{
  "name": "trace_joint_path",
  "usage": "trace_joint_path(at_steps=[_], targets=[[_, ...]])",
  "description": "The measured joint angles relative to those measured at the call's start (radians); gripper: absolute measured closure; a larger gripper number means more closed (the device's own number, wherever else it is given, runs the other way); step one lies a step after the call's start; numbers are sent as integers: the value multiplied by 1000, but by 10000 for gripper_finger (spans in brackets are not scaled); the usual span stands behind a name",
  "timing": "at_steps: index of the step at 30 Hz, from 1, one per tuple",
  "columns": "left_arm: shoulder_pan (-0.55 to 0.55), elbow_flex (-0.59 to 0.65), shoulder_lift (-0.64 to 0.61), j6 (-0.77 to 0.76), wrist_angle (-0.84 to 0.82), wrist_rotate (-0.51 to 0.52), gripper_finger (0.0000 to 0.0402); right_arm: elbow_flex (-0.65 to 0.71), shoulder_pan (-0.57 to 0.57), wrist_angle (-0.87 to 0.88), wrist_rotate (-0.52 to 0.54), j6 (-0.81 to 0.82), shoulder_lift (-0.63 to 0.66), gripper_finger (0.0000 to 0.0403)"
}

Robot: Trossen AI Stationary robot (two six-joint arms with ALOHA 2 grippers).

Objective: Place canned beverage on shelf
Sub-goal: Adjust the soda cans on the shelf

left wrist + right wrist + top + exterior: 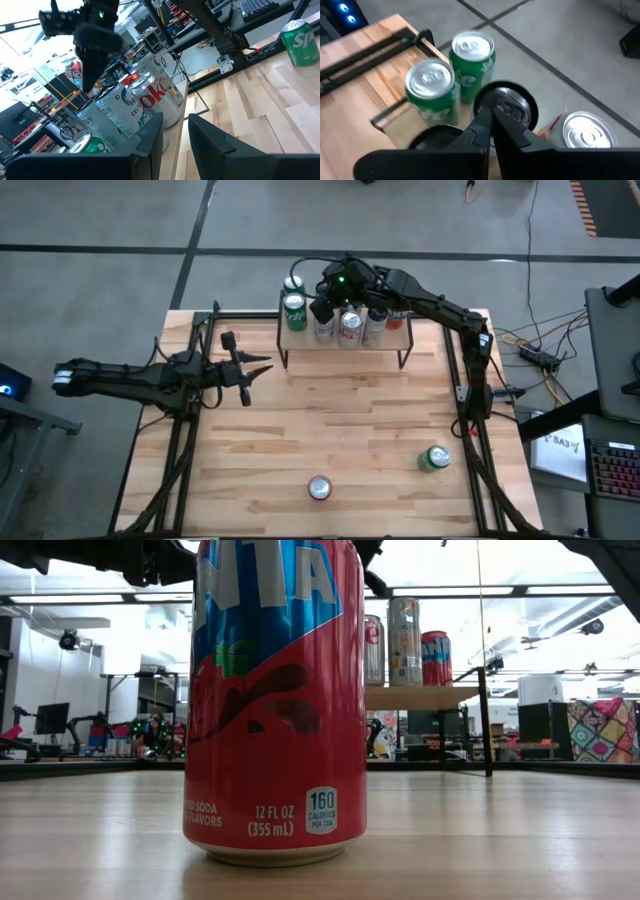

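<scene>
High view: the butcher-block table [330, 450] fills most of the picture, and at its far edge stands the shelf [345, 338], a low riser with a light wood top board on thin black legs, its long side running left to right. Upright cans crowd its top: two green cans [295, 308] at the left end, then silver and white ones [350, 326] in a row toward the right. All stand on end, tops facing up.

The right arm reaches from its post at the table's right edge, diagonally across to the shelf, and the right gripper [322, 308] hangs over the cans beside the green pair. In the right wrist view its fingers [487, 131] are pressed together with nothing between them, pointing down over a dark can top [506, 106].

The left arm is held raised at the table's left side, stretched toward the middle. The left gripper [243, 370] points toward the shelf, its jaws slightly parted and holding nothing.

Two cans stand loose near the table's front edge, well apart from the shelf: a green can [434, 458] toward the right and a red can [319, 488] near the middle. The low view shows the red can upright, close to the lens, its long axis vertical.
</scene>
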State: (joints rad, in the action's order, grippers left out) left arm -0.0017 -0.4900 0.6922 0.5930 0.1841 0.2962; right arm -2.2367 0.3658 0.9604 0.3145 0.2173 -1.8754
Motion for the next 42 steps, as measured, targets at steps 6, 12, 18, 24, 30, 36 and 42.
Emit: trace_joint_path(at_steps=[6,12,18,24,30,36,42], targets=[[0,0,0,0,0,0,324,-46,-49,13,0,0,3,394],[0,0,0,-4,1,0,324,-57,-122,92,0,50,4,394],[0,0,0,-8,3,0,324,-46,-158,127,83,72,-2,394],[0,0,0,-8,3,0,324,-41,-156,149,124,72,-7,394],[0,0,0,-8,3,0,324,-32,-157,151,124,72,-7,394],[-1,0,0,-8,3,0,324,-32,-157,165,124,72,-7,394],[-1,0,0,-8,3,0,324,-32,-157,173,124,72,-7,394]])
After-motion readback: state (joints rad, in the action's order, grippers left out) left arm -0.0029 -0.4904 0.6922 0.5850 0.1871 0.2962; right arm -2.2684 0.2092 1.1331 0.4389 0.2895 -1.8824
